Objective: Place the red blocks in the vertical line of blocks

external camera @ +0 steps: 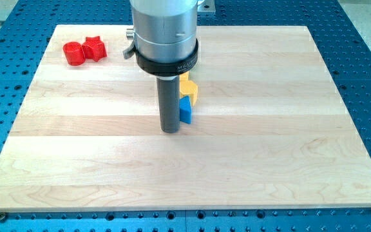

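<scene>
While my tip (170,131) rests on the board (269,161), bare and just left of the blue block (185,111), two red blocks (84,51) lie touching at top left, well apart from the yellow block (189,87).

A red cylinder (73,53) and a red star-shaped block (94,48) lie touching near the table's top-left corner. Well apart, mid-table, a yellow block (189,88) sits directly above a blue block (185,111) (both partly hidden).

surface: pale wooden board (237,161) | base: blue perforated table (366,58)
</scene>
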You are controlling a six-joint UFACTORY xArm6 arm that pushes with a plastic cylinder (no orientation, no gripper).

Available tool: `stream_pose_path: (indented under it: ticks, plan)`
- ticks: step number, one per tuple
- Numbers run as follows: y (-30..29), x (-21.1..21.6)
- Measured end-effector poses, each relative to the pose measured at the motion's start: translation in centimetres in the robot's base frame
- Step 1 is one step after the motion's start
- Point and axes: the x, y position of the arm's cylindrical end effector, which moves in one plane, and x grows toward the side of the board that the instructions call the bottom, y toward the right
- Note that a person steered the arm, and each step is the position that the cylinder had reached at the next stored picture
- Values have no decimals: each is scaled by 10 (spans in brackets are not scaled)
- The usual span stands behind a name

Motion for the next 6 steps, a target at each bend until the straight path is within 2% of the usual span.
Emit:
stream_pose_path:
  ticks: [3, 4, 5, 6]
  plan:
    - [18, -4]
    - [-73, 0]
    - [-180, -64]
    - [-280, -101]
